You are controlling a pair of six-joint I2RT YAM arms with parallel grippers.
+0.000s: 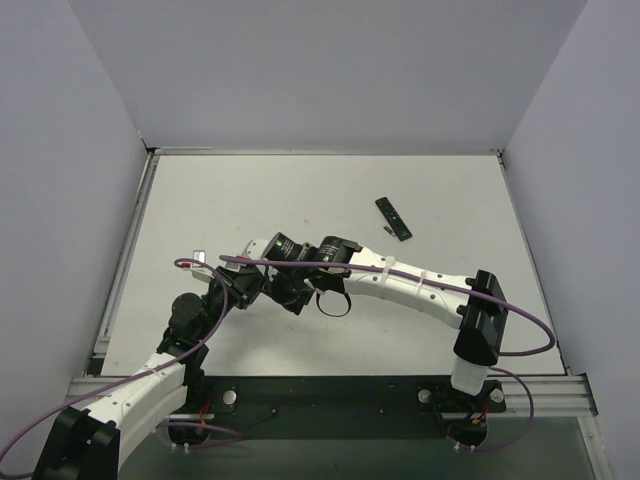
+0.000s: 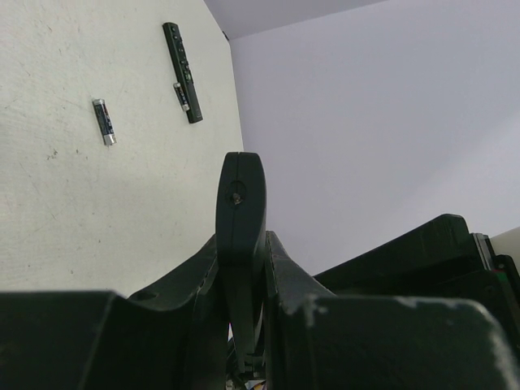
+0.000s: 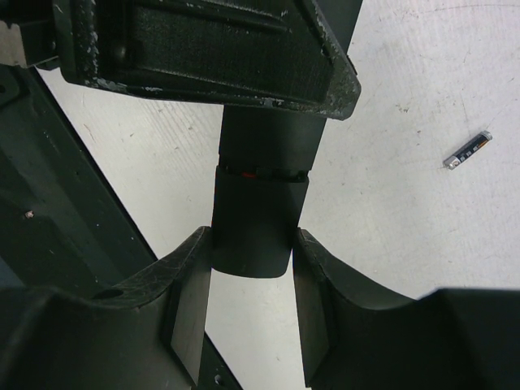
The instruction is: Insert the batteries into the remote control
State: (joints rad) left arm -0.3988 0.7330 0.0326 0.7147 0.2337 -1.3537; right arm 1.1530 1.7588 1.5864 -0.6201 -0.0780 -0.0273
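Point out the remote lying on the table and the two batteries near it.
Remote (image 1: 393,218): top external view, middle of its body.
Loose battery (image 2: 103,122): left wrist view, middle of the cell.
Battery beside the remote (image 2: 180,95): left wrist view, its middle.

1. Table top (image 1: 300,190): white, matte, faintly speckled, evenly lit.
2. Wall panels (image 1: 330,70): plain pale lilac-grey, enclosing the left, back and right sides.
3. Aluminium rail (image 1: 545,385): ribbed, along the near edge.
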